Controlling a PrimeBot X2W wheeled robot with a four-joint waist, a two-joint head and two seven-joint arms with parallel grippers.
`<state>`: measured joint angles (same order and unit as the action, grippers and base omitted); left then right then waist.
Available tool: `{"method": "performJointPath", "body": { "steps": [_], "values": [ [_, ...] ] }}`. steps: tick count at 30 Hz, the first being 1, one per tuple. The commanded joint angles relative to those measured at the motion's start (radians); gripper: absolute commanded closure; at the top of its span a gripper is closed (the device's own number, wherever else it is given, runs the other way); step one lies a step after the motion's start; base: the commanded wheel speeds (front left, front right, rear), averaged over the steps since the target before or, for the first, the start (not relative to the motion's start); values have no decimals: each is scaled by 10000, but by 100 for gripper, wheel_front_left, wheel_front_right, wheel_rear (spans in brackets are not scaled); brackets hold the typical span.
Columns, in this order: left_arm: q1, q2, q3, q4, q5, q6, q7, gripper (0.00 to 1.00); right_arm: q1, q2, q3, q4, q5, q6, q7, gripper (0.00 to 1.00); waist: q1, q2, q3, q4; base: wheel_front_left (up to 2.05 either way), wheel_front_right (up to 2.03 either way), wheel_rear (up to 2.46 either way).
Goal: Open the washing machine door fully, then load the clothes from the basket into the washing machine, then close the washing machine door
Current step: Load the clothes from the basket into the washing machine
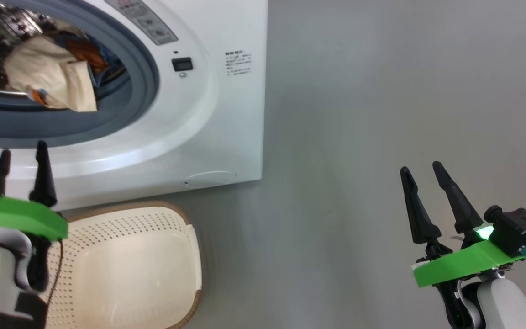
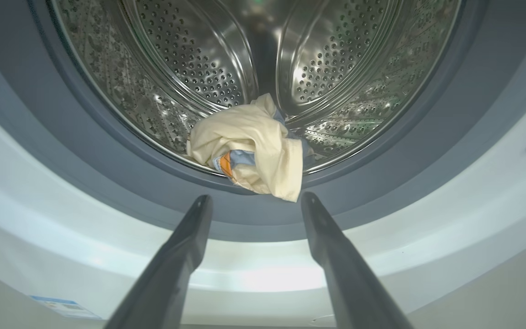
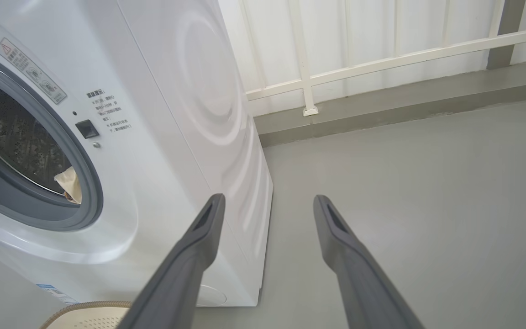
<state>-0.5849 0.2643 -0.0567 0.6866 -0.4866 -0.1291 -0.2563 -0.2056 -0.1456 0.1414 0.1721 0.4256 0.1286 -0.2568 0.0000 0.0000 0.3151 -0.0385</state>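
- Clearly, the bundle of cream, light blue and orange clothes (image 2: 254,137) lies at the very front edge of the steel drum in the big white front-loading washing machine (image 1: 226,114). One cream flap droops onto the grey-blue rubber gasket (image 2: 256,217), so a closing door would likely pinch it and fail to latch.
- The left gripper (image 2: 257,197) hangs just before the opening, jaws spread and empty; pushing forward could snag that flap.
- The small cream perforated basket (image 1: 121,224) looks empty on the floor just beside the machine's front, where a swinging arm may knock it.
- The right gripper (image 1: 420,167), jaws spread and empty, stands well apart.
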Motion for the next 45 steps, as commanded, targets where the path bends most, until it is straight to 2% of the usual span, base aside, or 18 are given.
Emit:
{"method": "performJointPath", "body": {
  "steps": [1, 16, 35, 45],
  "values": [
    [319, 332, 355, -398, 148, -16, -55, 0, 208, -112, 215, -197, 67, 21, -49, 0, 0, 0, -422, 288, 0, 0, 0],
    [3143, -481, 1112, -2504, 802, -16, -55, 0, 991, -465, 181, -66, 256, 21, -49, 0, 0, 0, -1653, 820, 0, 0, 0],
    [5467, -834, 1419, -4525, 1128, -16, -55, 0, 1971, -732, 40, -128, 416, 21, -49, 0, 0, 0, -2693, 1243, 0, 0, 0],
    [5990, -902, 1593, -4972, 1128, -16, -55, 0, 2218, -755, 21, -184, 418, 21, -49, 0, 0, 0, -2932, 1229, 0, 0, 0]
  ]
}}
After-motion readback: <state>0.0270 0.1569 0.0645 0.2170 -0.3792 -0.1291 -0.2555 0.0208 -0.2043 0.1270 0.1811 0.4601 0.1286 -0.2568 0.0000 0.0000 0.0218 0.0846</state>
